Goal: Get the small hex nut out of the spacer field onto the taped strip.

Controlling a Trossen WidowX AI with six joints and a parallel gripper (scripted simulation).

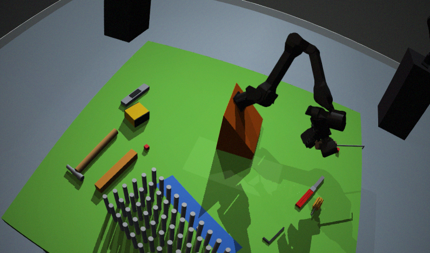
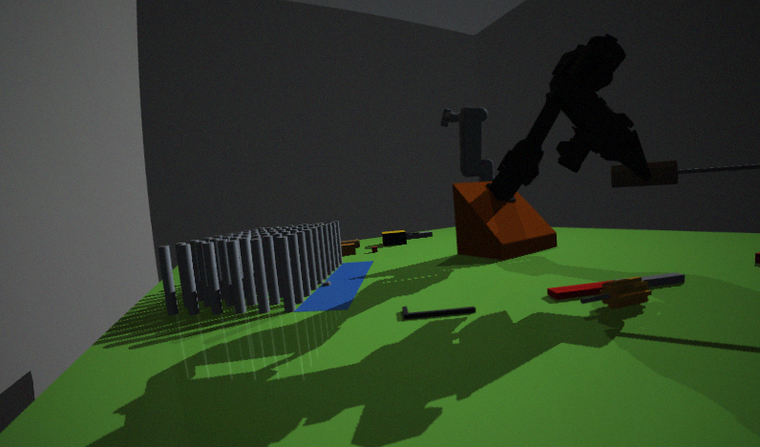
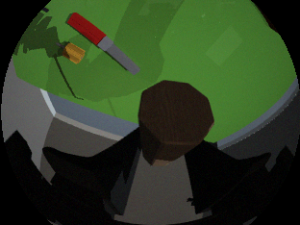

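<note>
Brown-handled hook tool [image 2: 643, 174] is clamped in my gripper [image 1: 328, 149], held high over the far right edge of the counter. Spacers [image 1: 153, 204] look undisturbed; blue strip [image 1: 191, 204] seems bare (nut hidden). Dragging, set-down and release remain.

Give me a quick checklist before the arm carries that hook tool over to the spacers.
1. Gripper shut on the hook tool's handle: ok.
2. Hook tool's rod held above the mat, level: ok.
3. Spacers all upright: ok.
4. Blue strip free of tools: ok.
5. Nut position among the spacers: cannot tell.
6. Allen key and screwdrivers outside the spacers: ok.
</note>
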